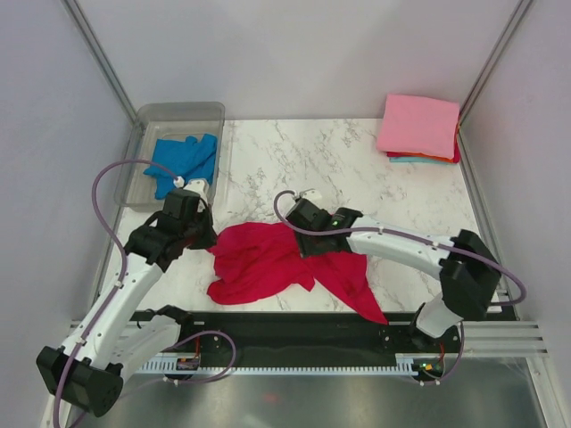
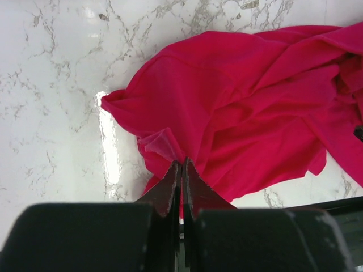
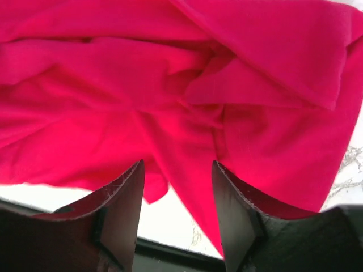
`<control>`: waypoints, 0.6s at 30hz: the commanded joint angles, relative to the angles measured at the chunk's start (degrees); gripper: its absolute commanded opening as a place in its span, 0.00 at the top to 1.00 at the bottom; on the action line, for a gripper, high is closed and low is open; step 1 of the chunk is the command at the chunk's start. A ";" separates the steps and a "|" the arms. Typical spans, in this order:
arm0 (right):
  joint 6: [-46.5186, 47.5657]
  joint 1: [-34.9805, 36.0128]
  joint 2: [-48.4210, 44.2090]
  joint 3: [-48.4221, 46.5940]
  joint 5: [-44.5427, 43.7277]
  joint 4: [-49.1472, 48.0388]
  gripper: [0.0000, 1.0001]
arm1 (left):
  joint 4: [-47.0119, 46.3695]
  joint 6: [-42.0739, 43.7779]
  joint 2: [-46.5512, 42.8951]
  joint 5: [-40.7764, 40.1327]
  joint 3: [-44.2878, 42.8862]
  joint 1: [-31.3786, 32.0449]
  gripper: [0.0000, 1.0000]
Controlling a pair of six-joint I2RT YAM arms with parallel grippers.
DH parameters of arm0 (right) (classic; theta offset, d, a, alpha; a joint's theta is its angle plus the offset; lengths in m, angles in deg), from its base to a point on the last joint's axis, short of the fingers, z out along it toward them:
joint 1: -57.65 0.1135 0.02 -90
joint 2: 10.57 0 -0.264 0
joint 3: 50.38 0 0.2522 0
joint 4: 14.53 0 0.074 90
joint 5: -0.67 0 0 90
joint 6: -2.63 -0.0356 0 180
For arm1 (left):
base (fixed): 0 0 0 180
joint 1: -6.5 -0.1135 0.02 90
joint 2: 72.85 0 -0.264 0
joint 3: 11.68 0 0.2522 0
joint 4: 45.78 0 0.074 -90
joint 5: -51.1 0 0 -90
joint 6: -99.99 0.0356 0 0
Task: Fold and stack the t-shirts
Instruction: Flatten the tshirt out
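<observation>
A crimson red t-shirt (image 1: 268, 263) lies crumpled on the marble table near the front middle. My left gripper (image 1: 209, 239) is at the shirt's left edge. In the left wrist view it (image 2: 182, 165) is shut, pinching a fold of the red t-shirt (image 2: 249, 107). My right gripper (image 1: 308, 239) hovers over the upper middle of the shirt. Its jaws (image 3: 177, 165) stand open above the bunched red cloth (image 3: 170, 85), with nothing between them. A bright blue t-shirt (image 1: 183, 160) lies bunched in the tub. A folded light pink t-shirt (image 1: 417, 123) tops a stack at the back right.
The clear plastic tub (image 1: 178, 112) stands at the back left, against the left wall. Orange and teal edges (image 1: 419, 159) show under the pink shirt. A black rail (image 1: 294, 330) runs along the table's near edge. Grey walls close in the left, right and back sides.
</observation>
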State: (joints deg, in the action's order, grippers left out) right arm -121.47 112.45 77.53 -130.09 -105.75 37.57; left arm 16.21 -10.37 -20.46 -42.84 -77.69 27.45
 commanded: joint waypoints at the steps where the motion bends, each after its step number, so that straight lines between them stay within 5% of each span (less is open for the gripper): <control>1: 0.00 0.04 4.44 -5.06 -5.54 -0.73 0.43 | -5.25 -2.14 -3.24 0.08 2.41 -0.38 0.98; 18: -1.13 -1.54 16.76 -11.74 -12.31 1.90 0.47 | -6.48 -1.53 -4.31 1.66 3.12 -0.30 0.98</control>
State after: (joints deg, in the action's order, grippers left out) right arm -121.36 111.01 93.88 -139.34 -115.26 37.88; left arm 12.29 -11.05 -24.95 -42.19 -74.74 27.45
